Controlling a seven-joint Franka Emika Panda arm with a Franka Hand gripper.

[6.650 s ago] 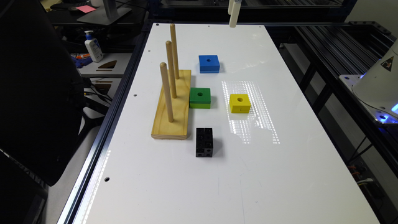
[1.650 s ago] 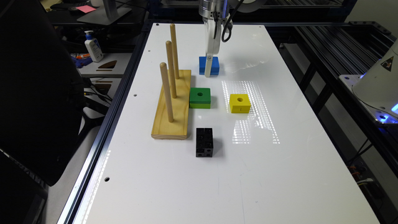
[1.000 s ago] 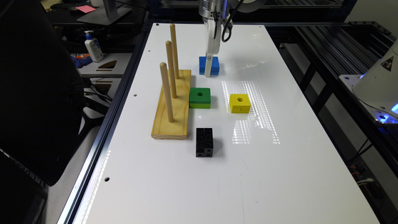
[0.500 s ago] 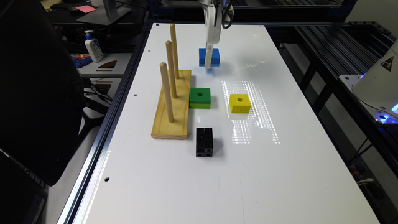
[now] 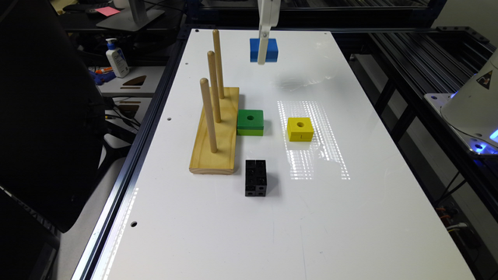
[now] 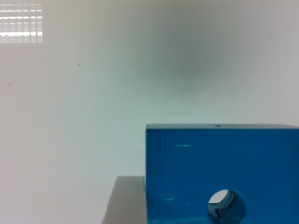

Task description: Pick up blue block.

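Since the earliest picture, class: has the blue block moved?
Yes. The blue block has risen off the table in the pincer, now still below the tallest peg's top.

The white table [image 5: 350, 217] lies bare and open along the exterior view's right and across its near end. Obstacles cluster toward the exterior view's left: a wooden peg board [image 5: 216, 132] with three tall upright pegs, the green block [image 5: 250, 121] just beside its base, the yellow block [image 5: 300, 129] near that with a gap between them, and a black block [image 5: 255, 177] nearer the camera. The blue block [image 5: 263, 49] hangs above the far end in the gripper [image 5: 264, 50], with bare table beneath it.
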